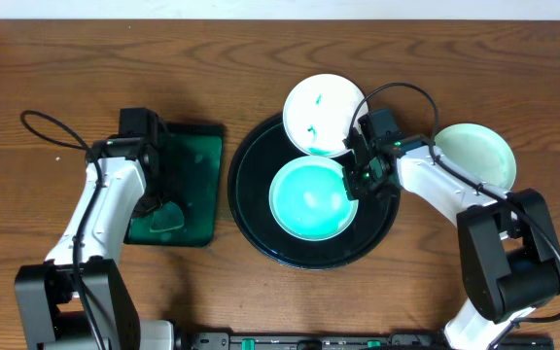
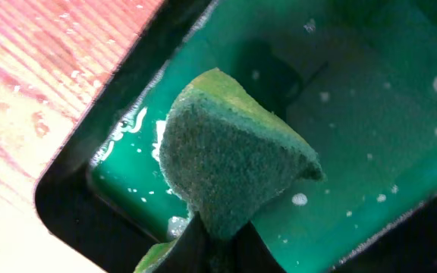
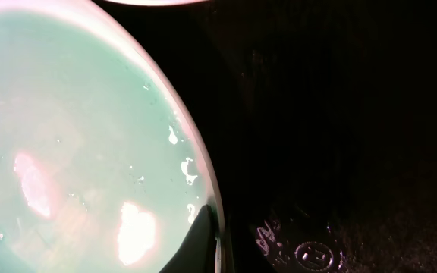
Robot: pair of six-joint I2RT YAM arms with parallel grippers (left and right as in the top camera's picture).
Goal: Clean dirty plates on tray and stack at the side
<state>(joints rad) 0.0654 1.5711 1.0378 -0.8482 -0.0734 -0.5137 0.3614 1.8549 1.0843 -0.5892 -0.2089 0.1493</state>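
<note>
Left claw (image 2: 212,246) is clamped narrow on a green sponge (image 2: 234,167) above the wet green tray (image 2: 355,114). Right claw (image 1: 356,178) sits at the right rim of the teal-coated plate (image 1: 307,199), one finger (image 3: 202,227) on its inner edge; grip cannot be told. That plate lies in the black tray (image 1: 377,231). The streaked plate (image 1: 324,115) overlaps the tray's far rim. The pale mint plate (image 1: 474,154) rests on the table (image 1: 261,58), right of the tray.

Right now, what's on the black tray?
A teal-coated plate sits inside; a streaked white plate rests over the far rim. The tray floor beneath them is hidden.
</note>
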